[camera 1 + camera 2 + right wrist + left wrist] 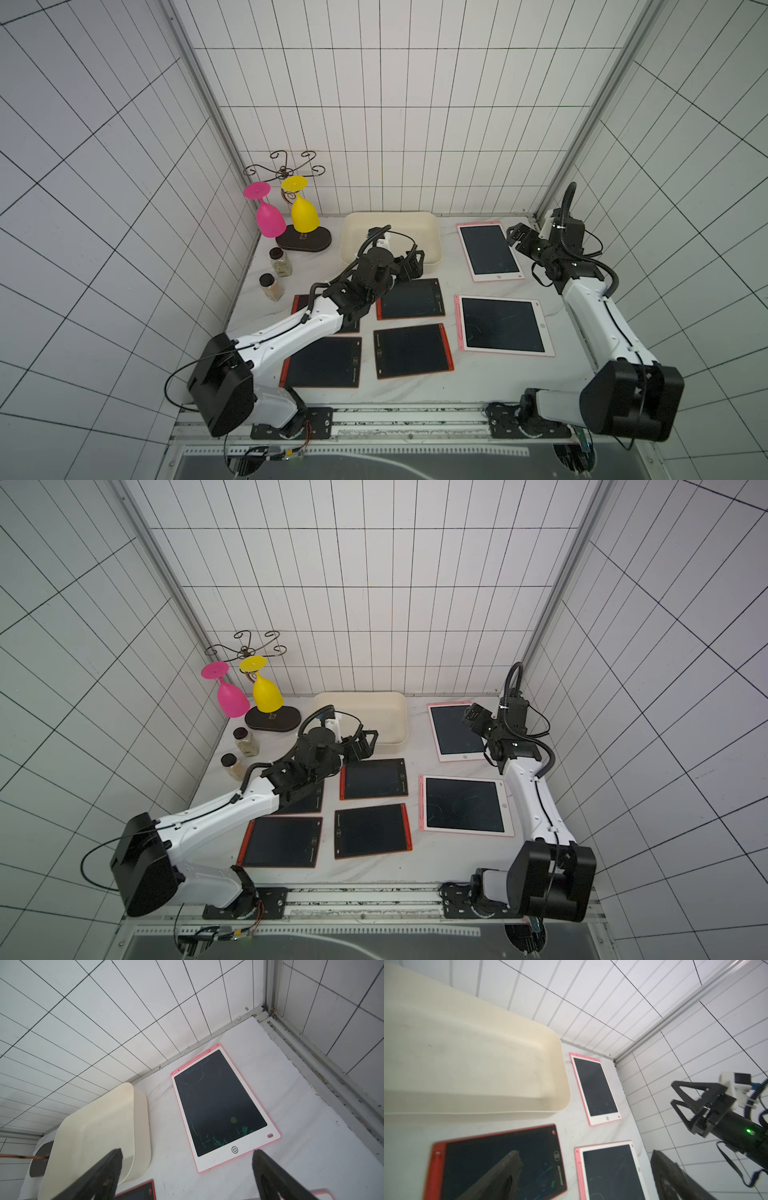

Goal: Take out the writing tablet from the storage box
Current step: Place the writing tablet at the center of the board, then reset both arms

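On the counter [478, 382], just beside the empty storage box [415, 232], the red writing tablet [411, 298] is laid flat. The left claw [415, 264] and right claw [515, 235] are spread, empty; withdrawal is best made upward, clear of tablet edges.

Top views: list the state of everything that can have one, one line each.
storage box: no tablet visible inside
left gripper: open, empty
right gripper: open, empty
red tablets: flat on table, screens up
pink tablets: flat on table, screens up
goblets: upside down on rack
spice jars: upright, capped
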Robot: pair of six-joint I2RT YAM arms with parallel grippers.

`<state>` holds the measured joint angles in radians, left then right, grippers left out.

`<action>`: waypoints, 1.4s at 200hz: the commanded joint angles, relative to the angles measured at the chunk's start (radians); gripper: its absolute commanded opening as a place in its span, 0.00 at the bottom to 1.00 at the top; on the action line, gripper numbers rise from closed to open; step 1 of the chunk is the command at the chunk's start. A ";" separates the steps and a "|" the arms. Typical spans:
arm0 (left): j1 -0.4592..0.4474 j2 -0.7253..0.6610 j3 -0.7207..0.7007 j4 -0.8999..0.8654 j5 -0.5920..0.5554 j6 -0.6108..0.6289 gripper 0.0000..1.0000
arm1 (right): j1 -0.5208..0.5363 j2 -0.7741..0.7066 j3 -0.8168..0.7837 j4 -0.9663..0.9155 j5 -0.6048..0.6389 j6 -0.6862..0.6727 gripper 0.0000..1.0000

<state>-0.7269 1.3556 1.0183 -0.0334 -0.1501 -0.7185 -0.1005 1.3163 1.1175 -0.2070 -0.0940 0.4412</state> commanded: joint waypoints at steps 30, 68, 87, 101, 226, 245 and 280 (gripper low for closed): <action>0.156 -0.147 -0.124 0.033 -0.084 0.334 0.97 | -0.039 -0.018 -0.107 0.169 0.063 -0.020 0.99; 0.251 -0.183 -0.224 0.062 -0.166 0.432 0.97 | -0.045 -0.018 -0.228 0.399 0.031 -0.089 0.98; 0.362 -0.198 -0.267 0.062 -0.082 0.424 0.97 | -0.045 -0.016 -0.269 0.453 0.065 -0.130 0.98; 0.427 -0.220 -0.314 0.104 -0.062 0.444 0.97 | -0.045 -0.011 -0.294 0.485 0.094 -0.175 0.98; 0.591 -0.118 -0.638 0.665 -0.044 0.726 0.97 | -0.045 0.000 -0.578 0.911 0.075 -0.370 0.98; 0.590 -0.048 -0.632 0.724 -0.033 0.739 0.97 | -0.045 0.003 -0.599 0.912 0.094 -0.404 0.98; 0.591 0.023 -0.632 0.809 -0.072 0.777 0.97 | -0.045 0.000 -0.660 0.979 0.111 -0.401 0.99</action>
<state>-0.1364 1.3468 0.3794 0.6491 -0.2058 0.0063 -0.1390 1.3174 0.5217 0.6834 -0.0036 0.0689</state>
